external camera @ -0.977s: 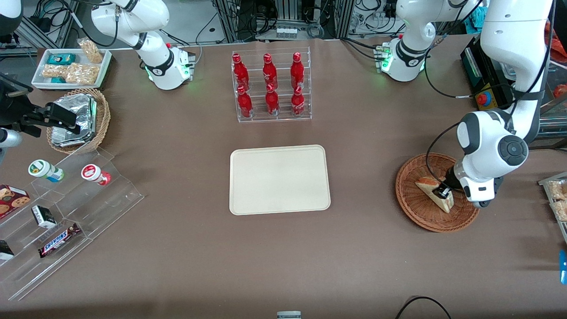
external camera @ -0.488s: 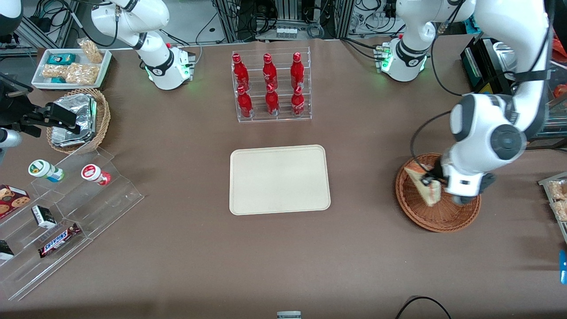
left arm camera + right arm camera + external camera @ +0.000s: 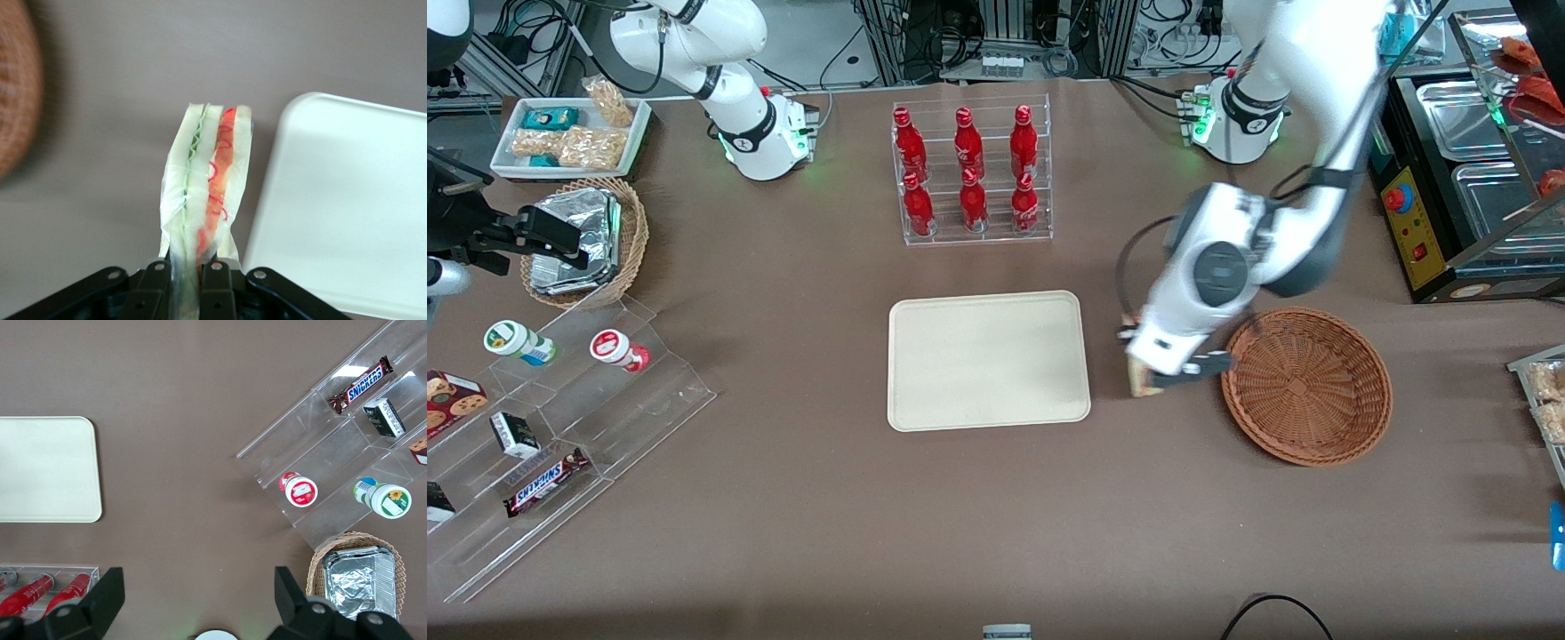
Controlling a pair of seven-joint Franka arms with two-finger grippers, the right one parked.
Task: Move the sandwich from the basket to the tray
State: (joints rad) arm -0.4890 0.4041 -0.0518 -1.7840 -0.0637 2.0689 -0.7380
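Observation:
My left gripper (image 3: 1138, 373) (image 3: 185, 280) is shut on the sandwich (image 3: 207, 180), a wrapped wedge with red and pale layers on its cut side. It hangs in the air between the reddish-brown wicker basket (image 3: 1307, 384) and the cream tray (image 3: 987, 360). In the front view only the sandwich's tan lower corner (image 3: 1138, 384) peeks out under the wrist. The basket (image 3: 17, 107) holds nothing. In the left wrist view the tray's rounded corner (image 3: 313, 113) lies just beside the sandwich. The tray (image 3: 47, 468) carries nothing.
A clear rack of red bottles (image 3: 971, 173) stands farther from the front camera than the tray. Toward the parked arm's end sit a tan basket of foil packets (image 3: 587, 240), a white snack dish (image 3: 569, 135) and a clear stepped stand with snacks (image 3: 551, 427).
The left gripper lifted the sandwich out of the basket and carried it sideways toward the tray. The basket now holds nothing.

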